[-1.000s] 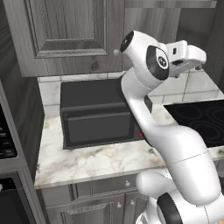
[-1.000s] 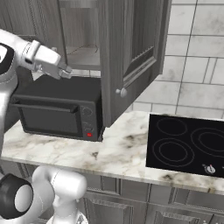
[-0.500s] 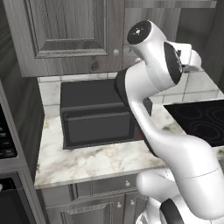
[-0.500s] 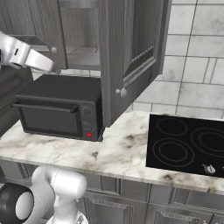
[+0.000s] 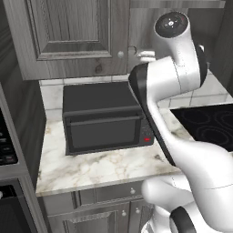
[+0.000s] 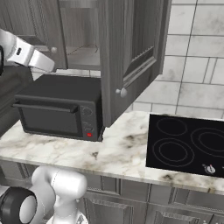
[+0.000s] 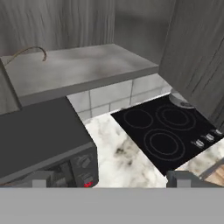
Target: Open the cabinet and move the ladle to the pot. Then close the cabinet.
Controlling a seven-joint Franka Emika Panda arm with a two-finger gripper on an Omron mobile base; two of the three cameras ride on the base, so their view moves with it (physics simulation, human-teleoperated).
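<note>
The cabinet (image 6: 131, 52) is seen with its right door swung wide open, the round knob (image 6: 121, 92) facing outward in the right base view, while the left door (image 5: 73, 36) is shut above the black microwave (image 5: 104, 119). The microwave is set on the marble tabletop (image 6: 118, 151), against the tiled wall, with the black cooktop (image 6: 188, 144) let into the tabletop to its right.

From the hand view the bare grey shelf (image 7: 83, 68) inside the cabinet is looked at from just outside – the ladle (image 7: 28, 52) is laid near the back left of that shelf, a thin curved shape against the rear wall; its handle and bowl are too small to be told apart. The pot (image 7: 180, 100) is glimpsed as a shiny rim at the far edge of the cooktop, mostly hidden behind the edge of the open door.

The pincer (image 7: 109, 179) is held wide apart, nothing between its fingertips (image 7: 39, 179), which are seen at the bottom corners of the hand view – well short of the shelf and the ladle. In the left base view the white arm (image 5: 177, 77) is raised in front of the cabinet opening, and in the right base view a part of it (image 6: 26, 54) is shown at the left edge, level with the shelf
</note>
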